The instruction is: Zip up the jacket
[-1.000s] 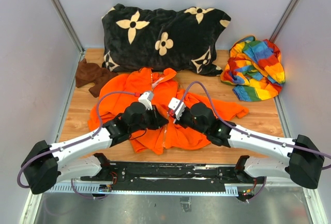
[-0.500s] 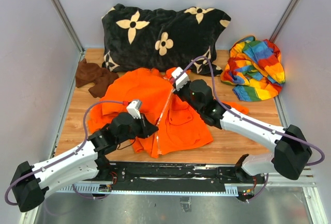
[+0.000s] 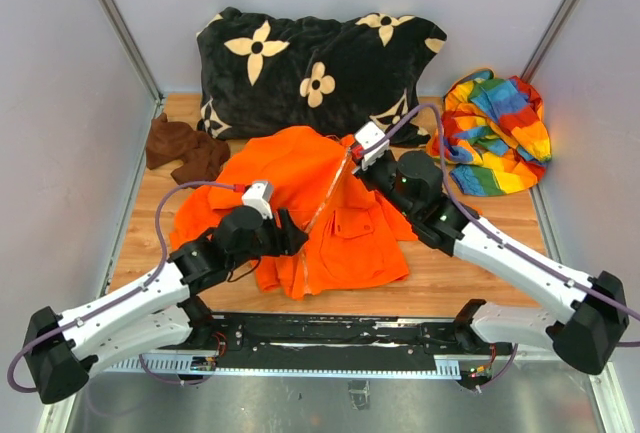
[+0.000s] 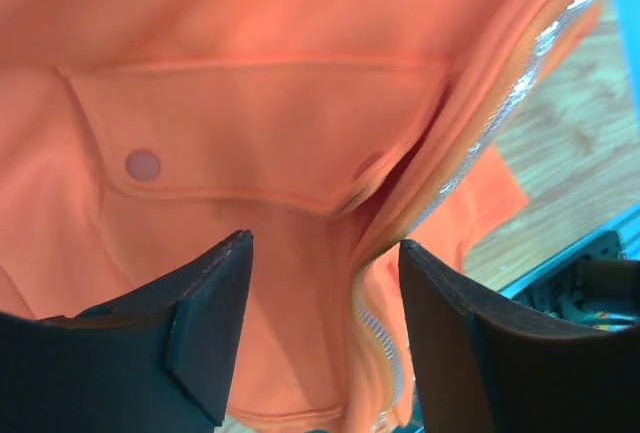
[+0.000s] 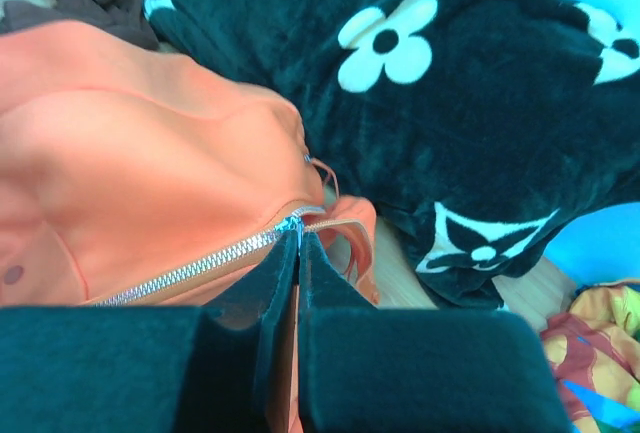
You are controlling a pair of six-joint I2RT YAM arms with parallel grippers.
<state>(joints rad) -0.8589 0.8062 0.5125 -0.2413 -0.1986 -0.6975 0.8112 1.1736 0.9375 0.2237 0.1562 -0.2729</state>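
The orange jacket (image 3: 290,168) lies spread on the wooden table, its pale zipper (image 3: 325,208) running from the hem up to the collar. At the collar end, near the pillow, my right gripper (image 3: 352,159) is shut on the zipper pull (image 5: 297,221). In the right wrist view, closed silver teeth (image 5: 190,268) trail away to the left of my right gripper (image 5: 300,235). My left gripper (image 3: 293,238) hovers over the lower front near the hem. In the left wrist view my left gripper (image 4: 322,248) is open, with the zipper edge (image 4: 375,333) between its fingers and a snap pocket (image 4: 270,123) beyond.
A black pillow with cream flowers (image 3: 320,73) lies along the back, just beyond the collar. A rainbow-striped cloth (image 3: 495,133) is heaped at the back right and a small brown cloth (image 3: 185,148) at the back left. Grey walls close in both sides.
My right gripper has drawn the zipper pull up from the jacket's middle to the collar, closing the front. My left gripper has let go of the hem and opened.
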